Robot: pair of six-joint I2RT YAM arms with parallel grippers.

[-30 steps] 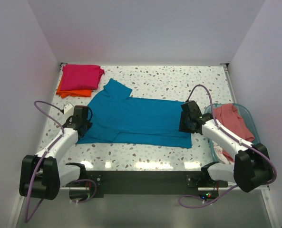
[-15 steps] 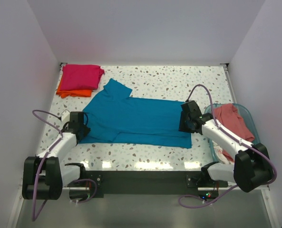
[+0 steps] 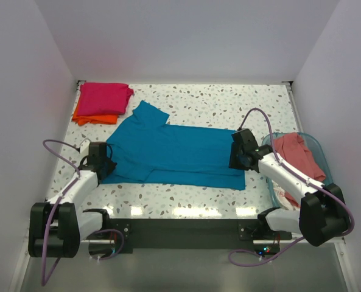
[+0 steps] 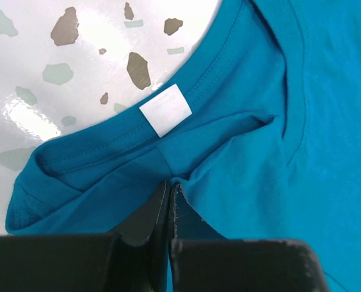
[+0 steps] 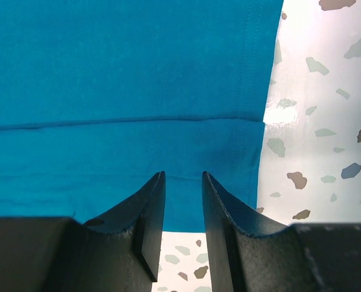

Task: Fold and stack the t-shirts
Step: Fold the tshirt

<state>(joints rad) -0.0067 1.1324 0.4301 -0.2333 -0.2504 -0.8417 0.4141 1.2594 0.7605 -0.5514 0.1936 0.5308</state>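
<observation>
The teal blue t-shirt (image 3: 174, 152) lies spread flat across the middle of the table, collar end to the left. My left gripper (image 3: 102, 163) is shut on a pinch of teal cloth (image 4: 229, 176) just below the collar, near the white label (image 4: 165, 109). My right gripper (image 3: 238, 159) hovers low over the shirt's hem end (image 5: 168, 121), jaws a little apart with nothing between them. The magenta pink shirt (image 3: 105, 97) lies folded on the orange shirt (image 3: 95, 118) at the back left. The salmon pink shirt (image 3: 296, 152) sits crumpled in the basket.
The clear blue-tinted basket (image 3: 319, 155) stands at the right table edge, beside my right arm. White walls close the table on the left, back and right. Bare speckled tabletop (image 3: 229, 103) shows behind the teal shirt.
My left gripper has moved down a little at the collar end of the teal shirt. The right arm has not moved.
</observation>
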